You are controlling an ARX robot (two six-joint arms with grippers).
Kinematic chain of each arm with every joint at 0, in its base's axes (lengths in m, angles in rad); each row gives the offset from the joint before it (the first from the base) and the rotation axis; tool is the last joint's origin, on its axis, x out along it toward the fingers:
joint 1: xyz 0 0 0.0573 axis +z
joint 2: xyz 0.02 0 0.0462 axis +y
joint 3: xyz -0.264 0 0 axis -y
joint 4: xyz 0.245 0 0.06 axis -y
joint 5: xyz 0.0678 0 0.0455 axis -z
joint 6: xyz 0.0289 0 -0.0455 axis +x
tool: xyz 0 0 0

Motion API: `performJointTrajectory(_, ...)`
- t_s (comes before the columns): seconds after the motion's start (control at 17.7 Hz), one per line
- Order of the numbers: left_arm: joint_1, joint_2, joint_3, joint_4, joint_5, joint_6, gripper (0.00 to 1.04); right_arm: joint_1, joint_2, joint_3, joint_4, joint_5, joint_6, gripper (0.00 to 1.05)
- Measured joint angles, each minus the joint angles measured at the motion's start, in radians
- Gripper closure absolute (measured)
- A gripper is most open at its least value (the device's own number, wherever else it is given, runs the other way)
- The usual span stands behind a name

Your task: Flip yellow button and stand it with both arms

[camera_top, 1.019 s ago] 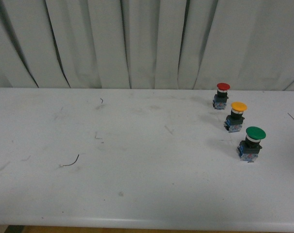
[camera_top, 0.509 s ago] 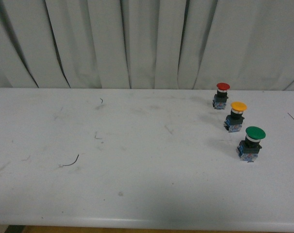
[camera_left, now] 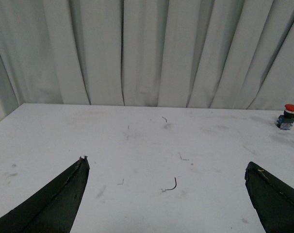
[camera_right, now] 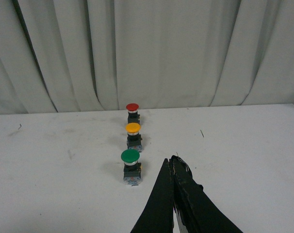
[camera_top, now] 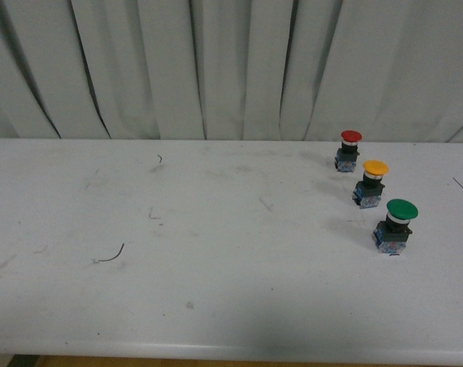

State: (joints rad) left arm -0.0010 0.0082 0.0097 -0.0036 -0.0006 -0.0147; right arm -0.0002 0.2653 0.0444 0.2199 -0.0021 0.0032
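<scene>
Left pincer (camera_left: 166,194): spread wide and empty, as your left wrist view shows, with bare table (camera_top: 216,290) between its two tips. It is out of the front view.

Right pincer (camera_right: 173,167): clenched tight with nothing in it, tips pressed together. It hangs high over the table, away from the green button (camera_right: 130,165).

Yellow button (camera_top: 371,183): upright on its blue-grey base, cap on top, at the right side of the table. It is the middle one of a slanting row of three.

Neighbours: the red button (camera_top: 348,150) stands behind it, nearer the curtain (camera_top: 216,69); the green one stands in front, nearer you. All three stand apart, none touching.

Change over the last second: your right pincer has shifted and closed. Against the earlier front views, the three buttons stand where they stood, and no arm has come into that view.

What that means: you can likely count the flip and stand as not yet begun, since the yellow one still sits upright and both pincers are clear of it.

Loose bits: a small bent wire scrap (camera_top: 111,256) lies well off to the left.
</scene>
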Motion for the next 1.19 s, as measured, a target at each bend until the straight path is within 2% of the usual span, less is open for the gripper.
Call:
performJointTrajectory(0.17, 0.0, 0.0, 0.0, 0.0, 0.0, 0.0, 0.07, 0.0, -0.044, -0.031, 0.013, 0.0, 0.0, 1.03)
performJointTrajectory(0.34, 0.0, 0.0, 0.0, 0.0, 0.0, 0.0, 0.07, 0.0, -0.09, -0.033, -0.038, 0.0, 0.0, 1.03)
performJointTrajectory(0.4, 0.0, 0.0, 0.0, 0.0, 0.0, 0.0, 0.07, 0.0, -0.113, -0.033, -0.076, 0.0, 0.0, 1.03)
performJointTrajectory(0.45, 0.0, 0.0, 0.0, 0.0, 0.0, 0.0, 0.07, 0.0, -0.22, -0.032, -0.225, 0.0, 0.0, 1.03)
performJointTrajectory(0.85, 0.0, 0.0, 0.0, 0.0, 0.0, 0.0, 0.07, 0.0, -0.262, -0.033, -0.223, 0.002, -0.001, 1.01)
performJointTrajectory(0.91, 0.0, 0.0, 0.0, 0.0, 0.0, 0.0, 0.07, 0.0, -0.262, -0.033, -0.224, 0.003, -0.001, 0.88)
performJointTrajectory(1.19, 0.0, 0.0, 0.0, 0.0, 0.0, 0.0, 0.07, 0.0, -0.262, -0.033, -0.224, 0.002, -0.001, 0.38)
